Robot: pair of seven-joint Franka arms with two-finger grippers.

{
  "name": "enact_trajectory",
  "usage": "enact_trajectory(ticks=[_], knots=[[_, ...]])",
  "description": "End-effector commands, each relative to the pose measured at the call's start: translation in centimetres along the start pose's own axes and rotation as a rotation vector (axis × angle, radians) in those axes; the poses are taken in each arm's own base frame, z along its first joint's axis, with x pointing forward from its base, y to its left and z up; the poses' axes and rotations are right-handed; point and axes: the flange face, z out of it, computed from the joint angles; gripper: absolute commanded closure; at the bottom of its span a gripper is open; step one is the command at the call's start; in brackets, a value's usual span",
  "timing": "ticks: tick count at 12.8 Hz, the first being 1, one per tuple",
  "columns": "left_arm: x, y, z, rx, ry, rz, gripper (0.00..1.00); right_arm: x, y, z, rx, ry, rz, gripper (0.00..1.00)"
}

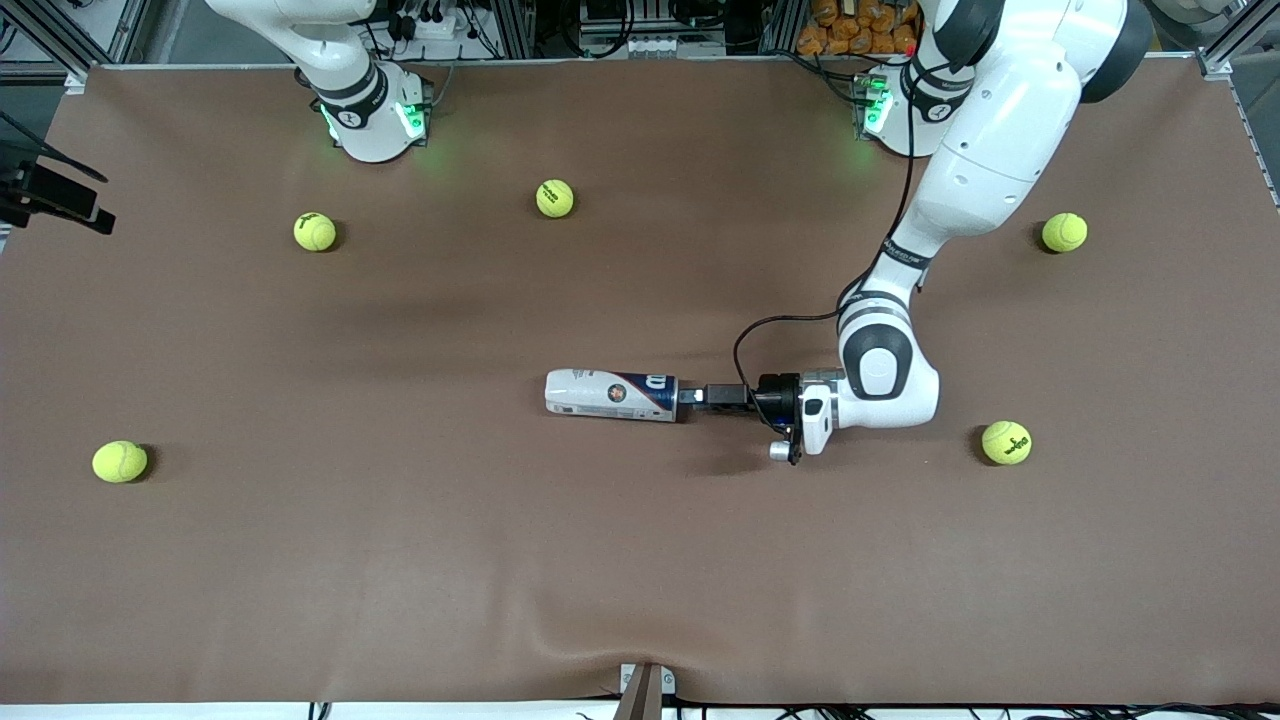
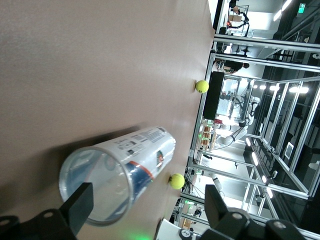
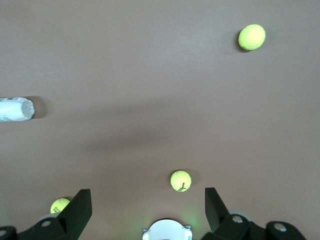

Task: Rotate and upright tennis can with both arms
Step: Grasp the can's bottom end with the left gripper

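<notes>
fingers of my left gripper [image 1: 690, 397] spread wide at the open silvery rim of the white-and-blue tennis can [image 1: 611, 394] lying mid-table, ready to pivot it; right gripper [image 3: 145, 212] waits, splayed, high

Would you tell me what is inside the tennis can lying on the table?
Through its open end, the tennis can looks empty where visible; its closed end is hidden. The left gripper is open at its mouth.

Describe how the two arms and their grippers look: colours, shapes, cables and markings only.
The left arm is bulky, glossy white, with rounded shells, black joint bands and a thin black cable looping to its wrist. Its left gripper is black, with blocky dark fingers. The right arm shows a white base segment with a black band and green lights; the right gripper has matching dark fingers.
</notes>
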Motion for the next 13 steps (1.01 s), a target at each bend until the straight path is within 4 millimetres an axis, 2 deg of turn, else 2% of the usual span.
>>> enact_trajectory(ticks=[1,4,6,7,8,9,10,11,13], knots=[[0.1,-0.6,0.6,-0.024,0.022,0.021,0.12,-0.9,-1.4,-1.8,-0.066,0.032,0.014,0.0],[-0.5,-2.3,2.3,-0.061,0.047,0.044,0.22,-1.1,-1.8,-1.9,-0.068,0.023,0.011,0.0],[-1.0,-2.4,3.4,-0.076,0.05,0.034,0.33,-1.2,-2.2,-1.8,-0.052,0.017,-0.008,0.0],[-1.1,-2.5,3.6,-0.084,0.057,0.024,0.39,-1.3,-4.2,-1.7,-0.057,0.016,-0.046,0.0],[-1.2,-2.3,4.2,-0.098,0.065,0.015,0.55,-1.3,-5.3,-1.8,-0.068,0.025,-0.06,0.0],[-1.3,-2.3,4.4,-0.105,0.072,0.004,0.77,-1.1,-4.6,-1.9,-0.058,0.03,-0.048,0.0],[-1.4,-2.1,4.6,-0.114,0.078,-0.001,0.93,-0.9,-4.3,-1.8,-0.056,0.03,-0.041,0.0],[-1.3,-1.7,4.8,-0.117,0.076,-0.002,1.0,-0.6,-3.6,-1.8,-0.054,0.039,-0.029,0.0],[0.1,0.6,4.0,-0.134,0.084,-0.013,1.0,-0.1,-4.2,-1.3,-0.055,0.05,-0.037,0.0]])
